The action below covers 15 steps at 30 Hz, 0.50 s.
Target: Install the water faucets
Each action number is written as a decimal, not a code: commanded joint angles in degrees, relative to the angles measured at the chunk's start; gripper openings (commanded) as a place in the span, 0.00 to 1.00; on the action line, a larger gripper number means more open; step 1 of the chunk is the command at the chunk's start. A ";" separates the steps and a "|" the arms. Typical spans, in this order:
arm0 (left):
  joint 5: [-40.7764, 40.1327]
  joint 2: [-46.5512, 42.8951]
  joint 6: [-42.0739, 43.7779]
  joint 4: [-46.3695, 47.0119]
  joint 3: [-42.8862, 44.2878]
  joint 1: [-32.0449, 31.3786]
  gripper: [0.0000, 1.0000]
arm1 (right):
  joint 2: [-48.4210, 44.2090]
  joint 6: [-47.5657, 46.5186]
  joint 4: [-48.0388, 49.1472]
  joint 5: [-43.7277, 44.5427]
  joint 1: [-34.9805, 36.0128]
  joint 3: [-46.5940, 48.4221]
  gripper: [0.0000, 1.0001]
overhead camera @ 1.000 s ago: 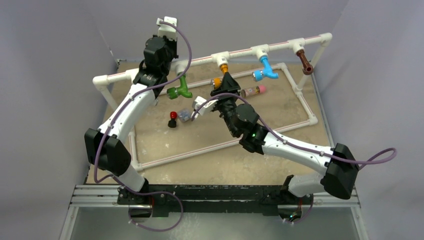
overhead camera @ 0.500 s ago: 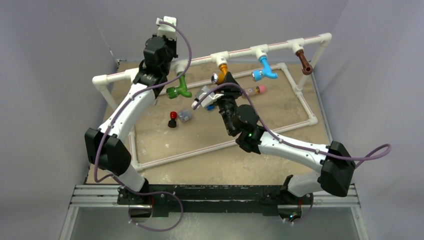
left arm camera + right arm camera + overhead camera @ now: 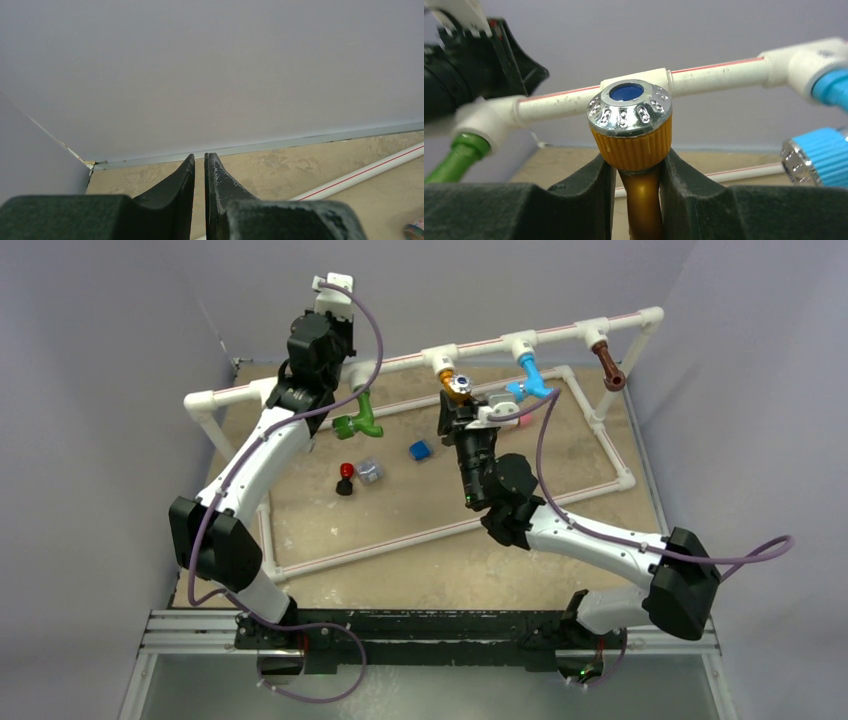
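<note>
Turned in place, the right tool now pinches the orange faucet, seemingly below its collar.

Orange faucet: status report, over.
Right hand shut on orange faucet, just below its collar. Left hand shut, empty, facing the back wall. Faucet at the white tee, seating not visible; blue faucet beside it, apart.

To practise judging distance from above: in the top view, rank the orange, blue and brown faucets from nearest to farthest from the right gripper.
1. The orange faucet, held in the right gripper.
2. The blue faucet, just to its right.
3. The brown faucet, farthest right on the white pipe.
</note>
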 commanded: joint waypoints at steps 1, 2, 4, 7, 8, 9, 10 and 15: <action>0.55 2.08 0.58 -6.90 -2.99 -0.91 0.11 | -1.42 31.43 5.89 -3.87 2.01 -1.15 0.00; 0.62 1.97 0.48 -6.87 -3.02 -0.91 0.11 | -1.83 35.55 5.87 -3.45 1.94 -1.33 0.00; 0.66 1.76 0.44 -6.87 -3.05 -0.93 0.11 | -2.64 42.35 5.77 -3.12 1.66 -1.96 0.00; 0.88 1.58 0.35 -6.87 -3.09 -0.92 0.11 | -4.09 53.12 6.10 -2.99 0.96 -3.70 0.00; 0.92 1.54 0.33 -6.89 -3.09 -0.93 0.11 | -4.41 56.92 6.47 -3.18 0.67 -4.55 0.00; 1.00 1.47 0.17 -6.93 -3.16 -0.93 0.11 | -4.76 60.81 6.71 -3.33 0.29 -5.35 0.00; 1.01 1.45 0.23 -6.89 -3.18 -0.93 0.11 | -5.04 64.60 6.82 -3.83 -0.11 -6.09 0.00; 1.10 1.49 0.17 -6.87 -3.18 -0.92 0.11 | -5.20 80.12 9.41 -6.85 -1.97 -9.30 0.00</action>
